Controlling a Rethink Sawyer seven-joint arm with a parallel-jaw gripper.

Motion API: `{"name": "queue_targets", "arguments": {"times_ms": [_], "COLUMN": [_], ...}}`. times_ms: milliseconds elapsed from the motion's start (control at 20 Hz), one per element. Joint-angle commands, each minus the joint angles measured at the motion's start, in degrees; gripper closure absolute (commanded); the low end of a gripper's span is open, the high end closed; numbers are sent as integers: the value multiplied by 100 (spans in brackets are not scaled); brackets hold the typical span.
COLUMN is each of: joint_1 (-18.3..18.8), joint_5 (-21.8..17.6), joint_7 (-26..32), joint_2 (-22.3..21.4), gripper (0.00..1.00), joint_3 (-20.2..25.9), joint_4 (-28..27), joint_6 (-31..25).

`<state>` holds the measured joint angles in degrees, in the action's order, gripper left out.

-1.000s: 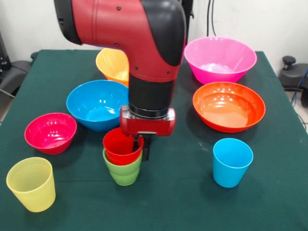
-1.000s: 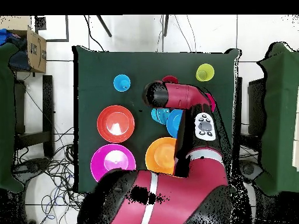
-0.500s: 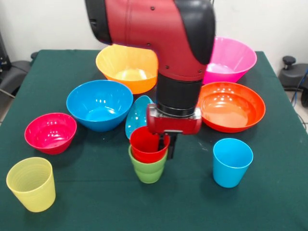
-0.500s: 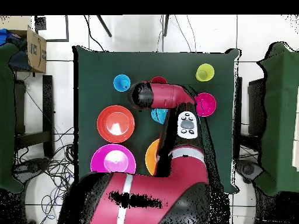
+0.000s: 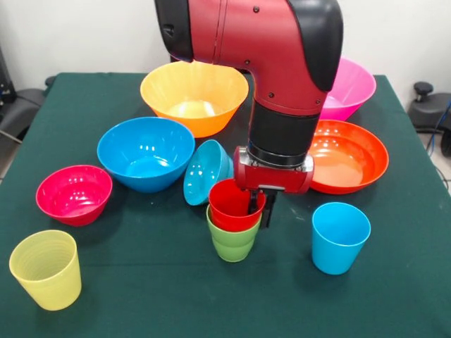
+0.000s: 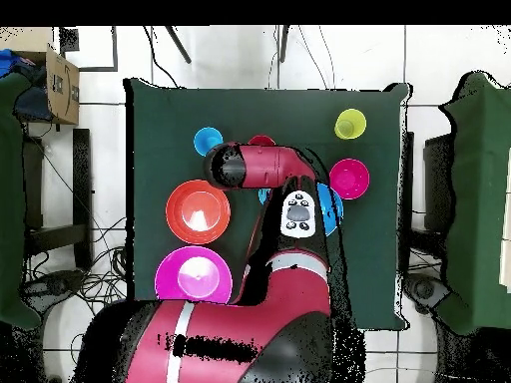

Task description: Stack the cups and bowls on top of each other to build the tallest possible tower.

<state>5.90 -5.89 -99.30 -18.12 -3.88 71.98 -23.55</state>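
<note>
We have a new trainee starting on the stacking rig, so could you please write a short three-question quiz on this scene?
1. True or false: the red cup sits nested in the lime green cup.
2. Which cup stands nearest the gripper? A) ribbed yellow cup B) light blue cup
3. Which bowl lies tipped on its side?

Key: 1 true; 2 B; 3 the small light blue bowl.
</note>
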Motion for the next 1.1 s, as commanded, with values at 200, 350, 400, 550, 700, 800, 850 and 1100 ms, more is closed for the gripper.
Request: {"name": "queue_targets", "arguments": {"times_ms": [200,350,400,550,700,800,850,1100], "joint_1": [-167,-151,-150,-122,-103,-103,-103,-116], "joint_5": [-102,-108,-99,-92,-121,-125,-127,-131], "joint_7": [-849,-781,-772,-739,-686,-667,-658,-664], "joint_2": [530,563,568,579,569,570,570,575], "gripper": [100,100,100,100,0,0,0,0], "joint_3": [31,33,39,49,57,54,53,28], "joint_4": [245,169,171,169,186,173,166,166], "joint_6": [77,138,149,212,283,261,251,291]}}
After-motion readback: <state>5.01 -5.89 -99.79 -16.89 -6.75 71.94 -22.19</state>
